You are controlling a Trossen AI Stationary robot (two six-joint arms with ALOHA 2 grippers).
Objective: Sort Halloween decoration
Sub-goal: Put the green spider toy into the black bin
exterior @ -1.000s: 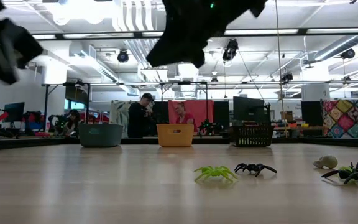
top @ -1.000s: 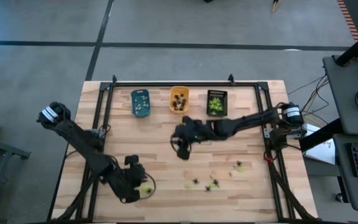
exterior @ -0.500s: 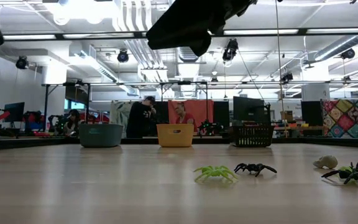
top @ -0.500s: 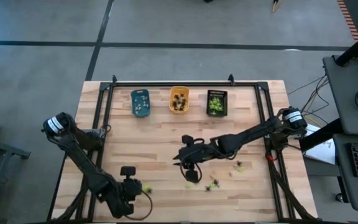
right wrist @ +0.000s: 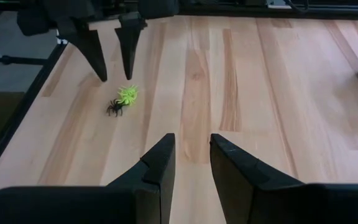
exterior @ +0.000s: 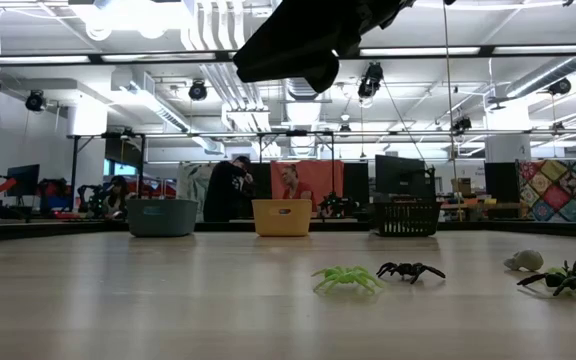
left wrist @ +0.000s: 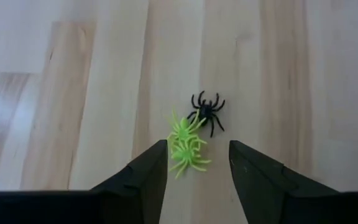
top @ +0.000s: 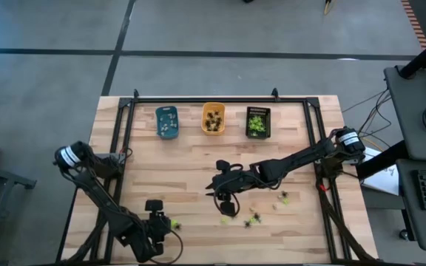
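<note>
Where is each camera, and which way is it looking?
High view: above, looking straight down on the table, both arms and three trays.
Low view: at tabletop height, looking across to the room; an arm hangs overhead.
Left wrist view: on the left arm, looking past the open left gripper at a green spider.
Right wrist view: on the right arm, past the right gripper.
Shared: both wrist views show that green spider.
</note>
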